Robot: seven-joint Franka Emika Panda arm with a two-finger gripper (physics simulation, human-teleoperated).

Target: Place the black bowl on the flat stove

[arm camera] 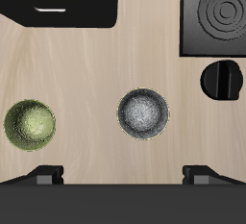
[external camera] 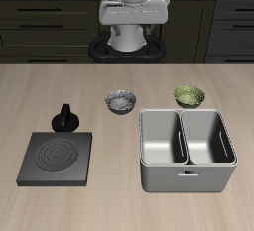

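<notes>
The black bowl [external camera: 121,100] is small and dark with a shiny grey speckled inside, and it stands upright on the wooden table. In the wrist view the black bowl [arm camera: 143,112] lies below my gripper [arm camera: 123,176]. The gripper is open, its two fingertips [arm camera: 43,175] wide apart with nothing between them. The flat stove [external camera: 58,156] is a black square slab with ring marks, nearer the table's front edge, and nothing is on it. Its black knob [external camera: 65,117] sits at the slab's back edge. The stove [arm camera: 221,16] and knob [arm camera: 223,80] also show in the wrist view.
A grey two-compartment metal bin [external camera: 186,148] stands beside the stove, with bare table between them; the bin [arm camera: 67,2] shows partly in the wrist view. A green patterned bowl [external camera: 190,96] sits behind the bin; the green bowl [arm camera: 30,125] is well apart from the black one.
</notes>
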